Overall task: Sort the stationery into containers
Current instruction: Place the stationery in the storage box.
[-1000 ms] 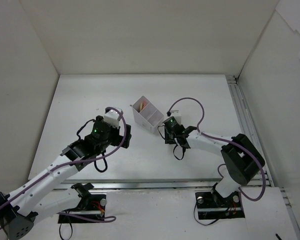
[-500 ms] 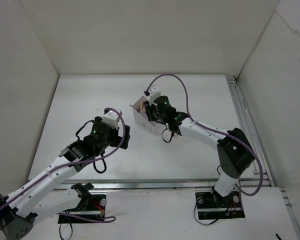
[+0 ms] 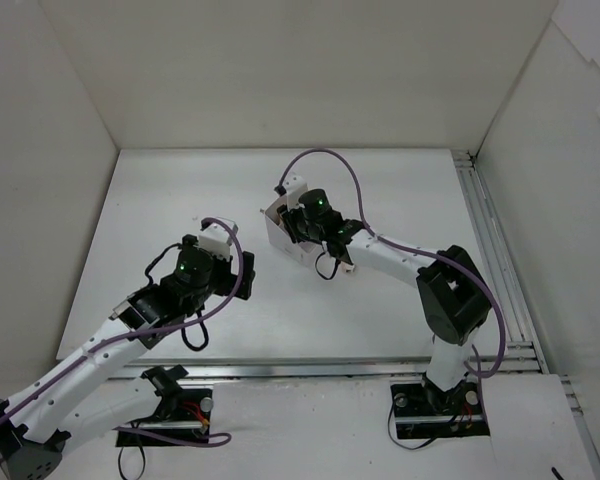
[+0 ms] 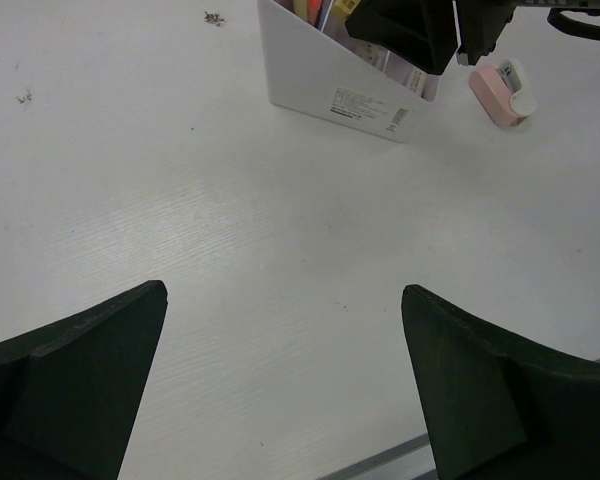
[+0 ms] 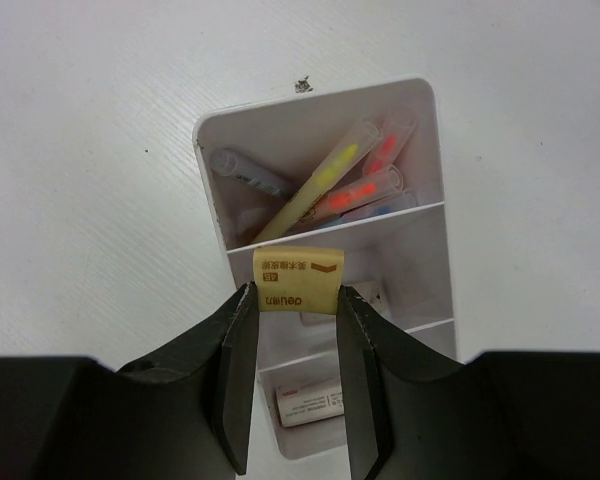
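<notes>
Between the jaws of the right gripper [image 5: 295, 292] is a tan eraser [image 5: 298, 278], pinched tight on both sides. Right under the jaws is the plastic box [image 5: 320, 97]. The eraser hangs over the middle part of the box. If the jaws let go here, the eraser should drop into that part. Past the jaws, the far part holds a yellow pen [image 5: 315, 190] and pink pens [image 5: 365, 190]. Nearer than the jaws, another part holds a white eraser [image 5: 315, 402]. The left gripper [image 4: 283, 295] is wide open and holds nothing. Far ahead of its jaws, a pink and white thing lies on the table [image 4: 280, 230], just beside the box.
</notes>
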Tool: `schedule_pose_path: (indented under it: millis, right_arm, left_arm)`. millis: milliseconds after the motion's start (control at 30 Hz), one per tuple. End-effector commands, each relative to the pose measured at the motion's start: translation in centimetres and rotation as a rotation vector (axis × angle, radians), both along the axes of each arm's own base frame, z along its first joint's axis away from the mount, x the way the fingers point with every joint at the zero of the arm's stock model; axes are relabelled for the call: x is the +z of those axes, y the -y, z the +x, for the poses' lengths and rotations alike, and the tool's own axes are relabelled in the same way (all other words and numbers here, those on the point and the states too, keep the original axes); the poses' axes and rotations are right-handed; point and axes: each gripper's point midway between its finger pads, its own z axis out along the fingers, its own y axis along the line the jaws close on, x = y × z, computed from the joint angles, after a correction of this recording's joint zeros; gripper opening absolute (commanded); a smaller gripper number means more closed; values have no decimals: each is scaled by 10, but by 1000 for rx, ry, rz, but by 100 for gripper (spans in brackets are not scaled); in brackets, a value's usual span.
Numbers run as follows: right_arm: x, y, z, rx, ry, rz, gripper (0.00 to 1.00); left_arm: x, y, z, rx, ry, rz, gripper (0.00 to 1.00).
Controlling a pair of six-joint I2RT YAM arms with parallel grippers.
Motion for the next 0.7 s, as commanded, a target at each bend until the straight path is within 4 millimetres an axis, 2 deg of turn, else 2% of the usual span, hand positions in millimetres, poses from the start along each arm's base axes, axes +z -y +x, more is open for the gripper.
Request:
schedule_pose_path:
  millis: [0,233,300,333,367,433,467,633,667]
  right_arm:
    - [35,-7,6,18,84,56,26]
    - [26,0,7,-7,74,34,31]
    - [29,2,9,-16,81,46,44]
    - [28,3,10,-17,78,47,44]
    - [28,2,9,-12,76,50,50]
    - [30,1,9,-8,75,52,61]
    - [31,1,8,-6,73,54,70]
    - [47,6,2,-12,87,87,79]
    - [52,7,0,-20,96,98,98]
  left_arm:
    - [28,6,8,4,62,-47,100]
    - [24,9,9,1,47,-37,100]
    - [25,9,9,2,47,-40,100]
    - [24,9,9,-1,45,-40,100]
    - [24,10,9,-3,45,-40,100]
    - [25,10,9,-2,45,-43,100]
    - [26,9,8,-2,46,-44,100]
    - [27,11,8,-5,46,-50,100]
    - [27,11,9,-3,44,-51,100]
